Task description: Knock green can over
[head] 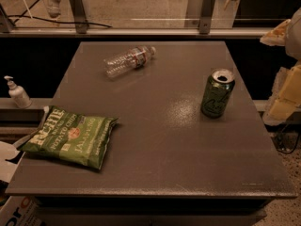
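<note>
The green can (217, 93) stands upright on the right part of the dark grey table (155, 140). It is dark green with pale script and an open silver top. My gripper (283, 95) shows as pale yellowish parts at the right edge of the camera view, off the table's right side and to the right of the can. It is apart from the can and does not touch it.
A clear plastic bottle (129, 60) lies on its side at the table's back. A flat green potato chip bag (69, 136) lies at the front left. A white pump bottle (17, 92) stands on a ledge to the left. A railing (141, 31) runs behind the table.
</note>
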Available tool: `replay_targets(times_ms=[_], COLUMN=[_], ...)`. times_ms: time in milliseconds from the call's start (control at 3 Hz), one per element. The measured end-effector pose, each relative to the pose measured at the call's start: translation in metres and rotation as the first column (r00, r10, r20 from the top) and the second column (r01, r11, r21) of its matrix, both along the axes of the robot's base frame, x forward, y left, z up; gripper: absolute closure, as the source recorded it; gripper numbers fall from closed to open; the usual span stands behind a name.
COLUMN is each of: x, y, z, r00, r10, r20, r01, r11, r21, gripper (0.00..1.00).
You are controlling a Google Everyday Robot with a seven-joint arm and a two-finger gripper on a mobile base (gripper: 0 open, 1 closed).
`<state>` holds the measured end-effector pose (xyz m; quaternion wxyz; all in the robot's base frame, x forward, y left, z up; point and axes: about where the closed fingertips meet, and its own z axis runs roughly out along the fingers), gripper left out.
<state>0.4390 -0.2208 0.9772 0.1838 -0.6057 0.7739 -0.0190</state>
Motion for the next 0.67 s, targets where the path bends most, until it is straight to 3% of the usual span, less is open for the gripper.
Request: replay_targets(times_ms=[333,667], x=[0.012,0.028], y=[-0.015,-0.030], z=[-0.004,-0.022], r00=[0.9992,0.9983], r10=[0.010,0.015], r20=[0.040,0.056], r01=[-0.014,-0.027], r11=[0.994,0.978], r21=[0.112,0.209], gripper=[0.00,0.00])
